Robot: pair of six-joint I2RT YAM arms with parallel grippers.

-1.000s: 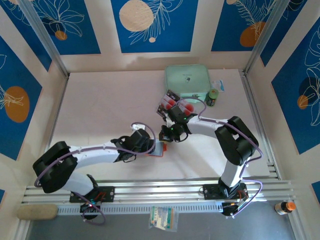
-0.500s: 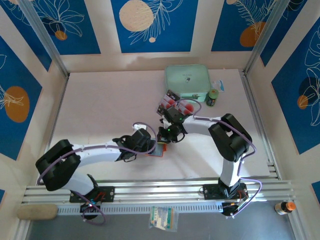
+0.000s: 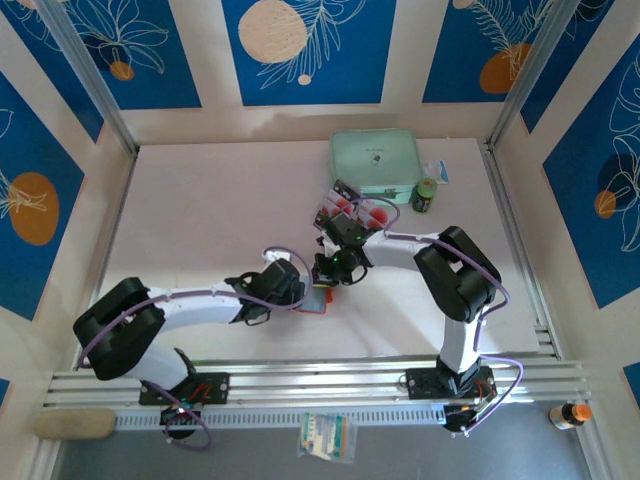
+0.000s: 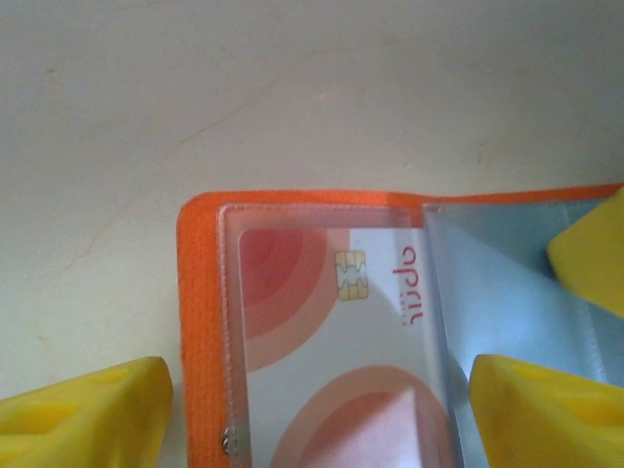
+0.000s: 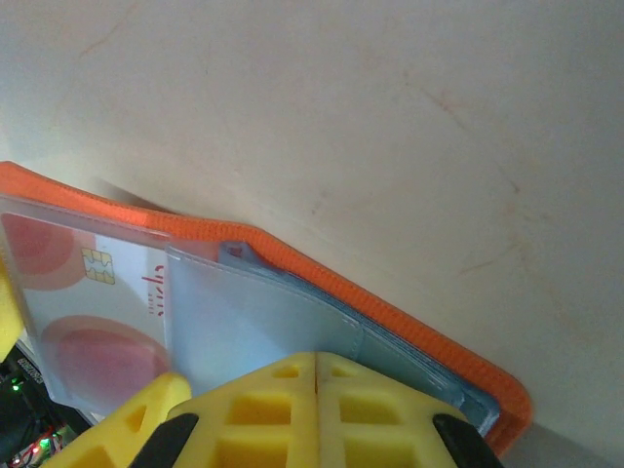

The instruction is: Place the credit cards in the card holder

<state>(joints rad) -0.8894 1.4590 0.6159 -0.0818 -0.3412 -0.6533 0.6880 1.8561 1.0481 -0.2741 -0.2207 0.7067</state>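
The orange card holder [image 3: 316,302] lies open on the table near the front middle. One credit card [image 4: 331,292], with red circles and a chip, sits inside its clear left sleeve. My left gripper [image 4: 322,419] is open, its yellow fingers [image 4: 88,419] straddling that left page. One finger is just outside the orange edge [image 4: 200,292], the other on the grey-blue sleeves. My right gripper [image 5: 317,366] is shut, its tips resting on the grey-blue sleeves [image 5: 263,312] of the holder [image 5: 390,312]. More credit cards [image 3: 345,208] with red dots stand further back.
Those spare cards stand in a clear plastic tray [image 3: 330,215] behind the right gripper [image 3: 327,275]. A mint-green case [image 3: 375,162] and a small dark bottle [image 3: 426,195] stand at the back right. The left gripper [image 3: 305,293] is over the left part of the holder.
The left gripper's fingers have narrowed a little around the holder's left page. The right arm has drawn in slightly to the left, with its gripper staying shut on the sleeves.
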